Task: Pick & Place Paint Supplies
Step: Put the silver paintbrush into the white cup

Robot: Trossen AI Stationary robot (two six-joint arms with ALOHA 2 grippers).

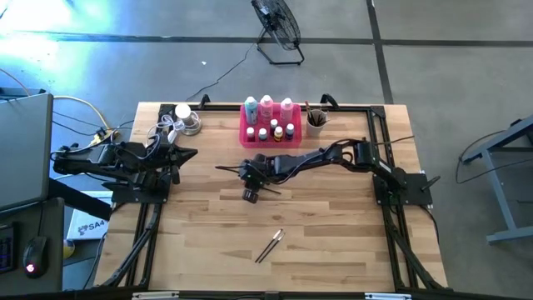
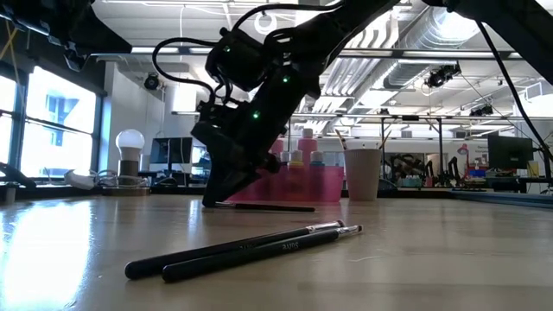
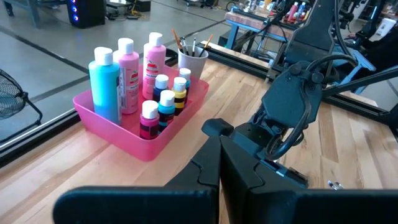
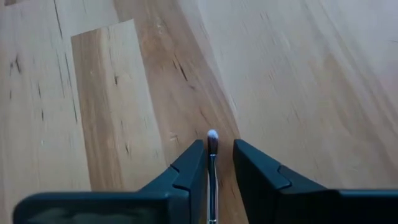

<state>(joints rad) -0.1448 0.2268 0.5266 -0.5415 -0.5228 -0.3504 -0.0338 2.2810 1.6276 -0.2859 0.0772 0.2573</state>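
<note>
The right hand is lowered to the wooden tabletop near its centre, just in front of the pink tray. Its fingers are closed to a narrow gap with a thin paintbrush between them; the white brush tip projects just past the fingertips, and the brush lies flat on the tabletop.

Two further paintbrushes lie side by side, nearer the front edge of the tabletop.

The tray stands at the far edge. It holds three tall white-capped bottles and several small bottles. A beige cup with brushes in it stands just right of the tray.

The left hand waits at the left side, fingers closed together on nothing.
</note>
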